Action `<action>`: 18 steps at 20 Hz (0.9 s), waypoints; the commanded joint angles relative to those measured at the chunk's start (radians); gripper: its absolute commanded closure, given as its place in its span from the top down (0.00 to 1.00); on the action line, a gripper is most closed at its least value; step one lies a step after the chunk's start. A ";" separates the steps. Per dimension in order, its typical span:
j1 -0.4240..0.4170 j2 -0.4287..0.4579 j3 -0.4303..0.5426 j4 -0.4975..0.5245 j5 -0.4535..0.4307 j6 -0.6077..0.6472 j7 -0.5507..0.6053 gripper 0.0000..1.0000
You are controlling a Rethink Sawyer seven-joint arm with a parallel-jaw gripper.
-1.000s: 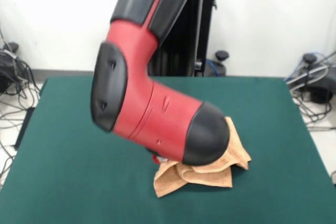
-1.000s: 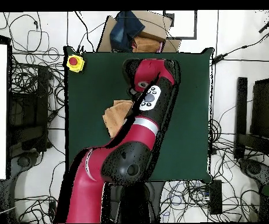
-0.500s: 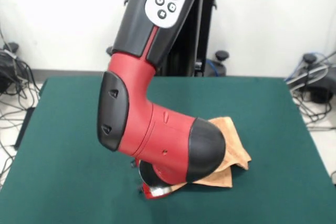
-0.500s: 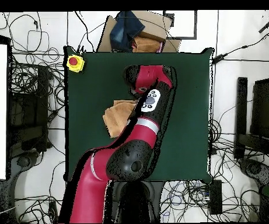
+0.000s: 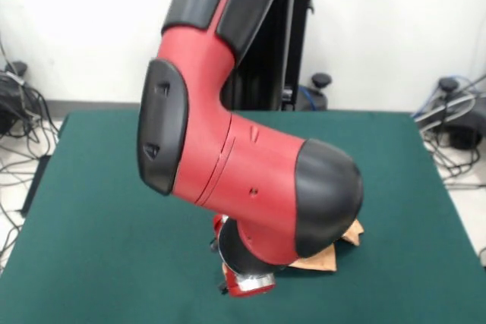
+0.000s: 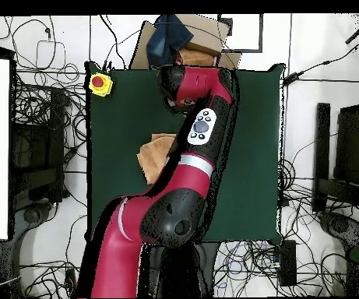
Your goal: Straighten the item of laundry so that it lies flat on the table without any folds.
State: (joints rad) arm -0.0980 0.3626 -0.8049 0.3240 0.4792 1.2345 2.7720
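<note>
Lying bunched on the green worktop, the orange-tan towel is mostly hidden beneath the red arm; whether the hand is open cannot be told.

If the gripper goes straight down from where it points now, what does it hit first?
Probably the dark green felt table, at or just beside the near edge of the crumpled orange-tan terry towel. The gripper already hangs low there, pointing down; the red arm hides its tips, so depth is uncertain.
</note>
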 commanded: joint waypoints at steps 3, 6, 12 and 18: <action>0.016 -0.011 0.054 0.008 0.035 0.018 0.139 1.00; 0.008 0.051 0.053 0.009 0.004 -0.033 0.130 1.00; -0.017 0.130 0.015 -0.060 -0.008 -0.064 0.121 1.00; -0.032 0.182 0.000 -0.113 0.012 -0.058 0.110 1.00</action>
State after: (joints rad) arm -0.1101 0.4517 -0.8054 0.2164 0.4833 1.2368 2.7720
